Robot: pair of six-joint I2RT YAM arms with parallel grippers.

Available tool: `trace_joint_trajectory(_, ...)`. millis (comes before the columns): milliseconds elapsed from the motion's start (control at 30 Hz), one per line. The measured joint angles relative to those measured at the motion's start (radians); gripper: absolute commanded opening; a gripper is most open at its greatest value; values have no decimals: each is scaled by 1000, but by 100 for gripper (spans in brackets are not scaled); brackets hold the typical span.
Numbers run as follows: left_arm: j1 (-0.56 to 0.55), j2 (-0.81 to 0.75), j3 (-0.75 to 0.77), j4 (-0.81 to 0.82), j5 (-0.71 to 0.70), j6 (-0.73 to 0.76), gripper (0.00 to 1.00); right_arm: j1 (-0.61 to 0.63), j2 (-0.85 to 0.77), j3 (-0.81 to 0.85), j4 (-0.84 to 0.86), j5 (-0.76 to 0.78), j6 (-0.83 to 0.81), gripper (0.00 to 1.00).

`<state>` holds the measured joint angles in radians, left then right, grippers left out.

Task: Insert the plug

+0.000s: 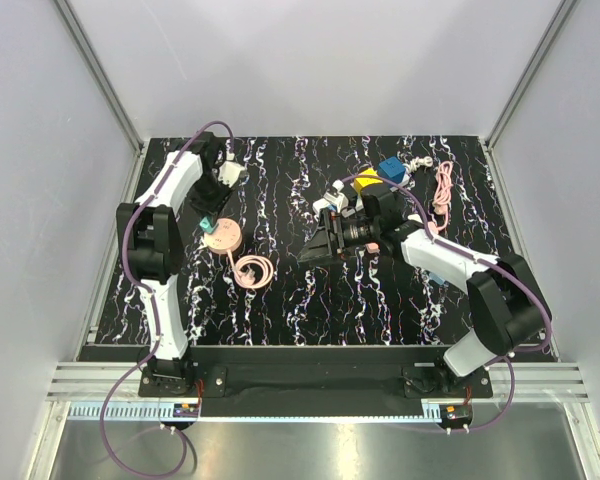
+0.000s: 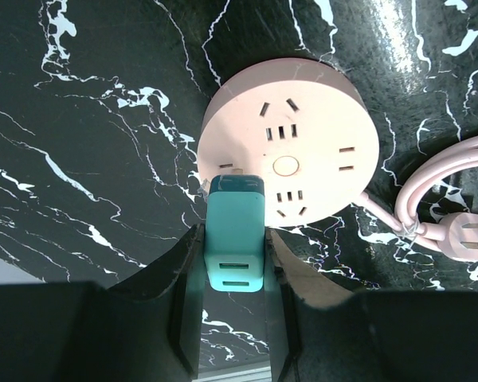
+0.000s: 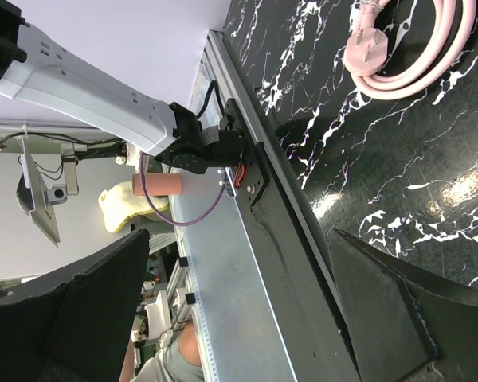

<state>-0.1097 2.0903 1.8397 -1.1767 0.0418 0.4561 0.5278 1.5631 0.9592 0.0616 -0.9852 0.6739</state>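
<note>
Near to far, top view. The right gripper (image 1: 318,247) is mid-table with its jaws fully released and nothing between them. Its wrist view agrees: both fingers (image 3: 72,310) are spread wide over the near edge of the black white-veined marble-pattern table (image 1: 380,300).

At 9 o'clock from it lies the coiled pink cable (image 1: 252,270). It ends in a pink three-pin cable plug (image 2: 470,239) lying flat on the table. The cable leaves the round pink plastic socket hub (image 1: 221,237) at the hub's 4 o'clock.

The left gripper (image 2: 236,255) is clenched on the teal rectangular plug adapter (image 2: 236,211), one finger on each long side. The adapter's two-port face points back toward the wrist. Its far end overlaps the hub's rim at about 7 o'clock in the left wrist view, right at an outlet there. We cannot tell whether the pins are seated. In the top view the adapter sits at the hub's 10 o'clock, touching or just above it.

Further back, at 1 o'clock from the right gripper, we see a blue block (image 1: 391,170) and a yellow piece (image 1: 366,180) close together. A second pink cable (image 1: 443,188) lies at 3 o'clock of those. A small white object (image 1: 230,172) sits far left, beside the left arm; it is too small to identify.
</note>
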Motion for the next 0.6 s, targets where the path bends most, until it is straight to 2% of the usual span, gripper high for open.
trace_joint_trajectory(600, -3, 19, 17, -3, -23, -1, 0, 0, 9, 2, -6, 6, -13, 100)
